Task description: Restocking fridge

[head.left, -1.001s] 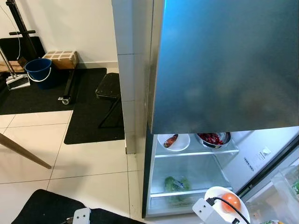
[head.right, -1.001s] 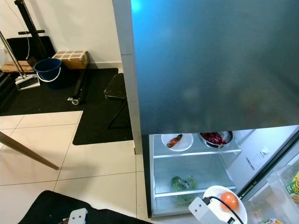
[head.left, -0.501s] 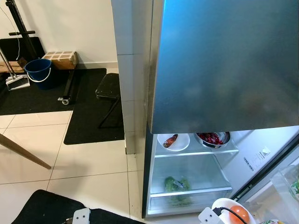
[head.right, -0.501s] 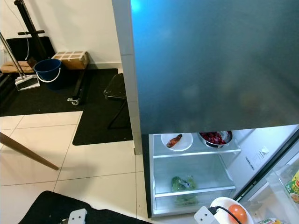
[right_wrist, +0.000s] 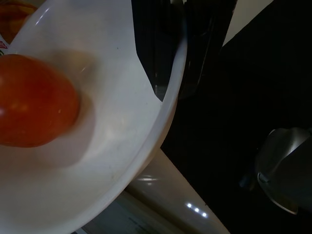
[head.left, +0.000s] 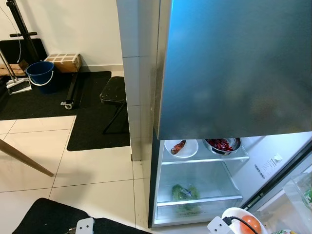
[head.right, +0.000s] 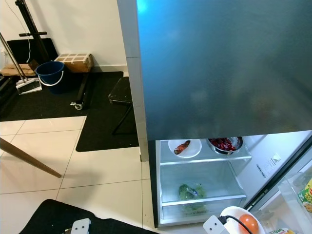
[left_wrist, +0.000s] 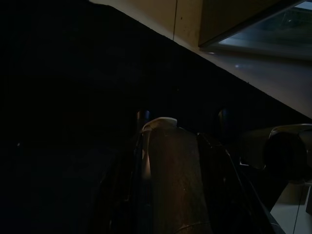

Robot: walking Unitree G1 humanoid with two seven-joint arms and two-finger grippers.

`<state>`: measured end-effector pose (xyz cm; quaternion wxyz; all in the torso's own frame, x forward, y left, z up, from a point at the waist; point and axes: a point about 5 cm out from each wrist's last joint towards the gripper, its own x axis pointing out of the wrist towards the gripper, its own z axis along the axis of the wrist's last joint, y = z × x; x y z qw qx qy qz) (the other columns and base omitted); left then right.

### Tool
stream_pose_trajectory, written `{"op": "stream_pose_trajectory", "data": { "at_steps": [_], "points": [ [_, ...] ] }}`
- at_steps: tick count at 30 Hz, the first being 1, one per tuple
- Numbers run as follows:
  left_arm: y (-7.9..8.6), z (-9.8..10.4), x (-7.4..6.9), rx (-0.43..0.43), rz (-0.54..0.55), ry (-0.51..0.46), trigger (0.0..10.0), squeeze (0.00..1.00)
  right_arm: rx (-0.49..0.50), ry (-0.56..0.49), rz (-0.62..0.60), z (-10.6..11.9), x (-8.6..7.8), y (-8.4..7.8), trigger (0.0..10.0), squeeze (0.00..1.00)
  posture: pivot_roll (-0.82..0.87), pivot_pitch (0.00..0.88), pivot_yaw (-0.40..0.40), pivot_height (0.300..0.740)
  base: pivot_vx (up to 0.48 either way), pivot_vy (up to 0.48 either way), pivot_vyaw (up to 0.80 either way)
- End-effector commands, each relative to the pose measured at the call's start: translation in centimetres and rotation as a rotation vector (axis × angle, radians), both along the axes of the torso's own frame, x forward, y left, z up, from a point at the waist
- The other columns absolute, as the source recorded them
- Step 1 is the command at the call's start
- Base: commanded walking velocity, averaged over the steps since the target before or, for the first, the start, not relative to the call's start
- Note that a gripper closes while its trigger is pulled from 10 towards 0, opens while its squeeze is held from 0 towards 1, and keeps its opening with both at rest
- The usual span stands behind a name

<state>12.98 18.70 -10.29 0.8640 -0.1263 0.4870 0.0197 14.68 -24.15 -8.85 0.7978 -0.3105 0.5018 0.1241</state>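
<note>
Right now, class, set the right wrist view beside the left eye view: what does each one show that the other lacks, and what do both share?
The right wrist view alone gives the black fingers clamped over the rim of the white bowl, and a silver arm part in the dark.

The left eye view alone gives the open fridge, a white dish and a metal bowl on its upper shelf, greens lower down, and a blue bucket.

Both share the white bowl and the tomato inside it.

Both head cameras look down at the open fridge (head.left: 200, 185); wrist cameras sit close.
</note>
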Motion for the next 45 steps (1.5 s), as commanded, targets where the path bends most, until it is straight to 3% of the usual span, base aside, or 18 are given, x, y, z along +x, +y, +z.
{"op": "stream_pose_trajectory", "data": {
  "at_steps": [1,22,29,38,45],
  "points": [
    [0.4,-0.1,-0.3,0.019,-0.013,0.014,10.0,0.00,-0.014,-0.011,-0.010,0.2,0.2,-0.3,10.0,0.00,-0.04,0.000,-0.006,0.740,0.000,0.000,0.00],
    [0.1,-0.1,-0.4,0.012,-0.015,0.019,10.0,0.00,-0.019,-0.009,-0.008,0.2,0.1,-0.5,10.0,0.00,-0.04,0.000,-0.010,0.740,0.000,0.000,0.00],
    [0.2,-0.1,-0.2,0.013,-0.012,0.010,10.0,0.00,-0.033,-0.040,0.075,0.6,1.5,0.3,10.0,0.00,-0.05,0.000,-0.011,0.740,0.000,0.000,0.00],
    [1.9,0.9,1.6,0.038,0.057,-0.065,10.0,0.00,-0.057,-0.102,0.196,1.5,4.0,1.4,10.0,0.00,-0.05,0.000,-0.009,0.740,0.000,0.000,0.00],
    [2.9,2.3,4.3,0.057,0.068,-0.172,10.0,0.00,-0.076,-0.135,0.271,2.0,5.2,2.1,10.0,0.00,-0.05,0.000,-0.008,0.740,0.000,0.000,0.00]
  ]
}}
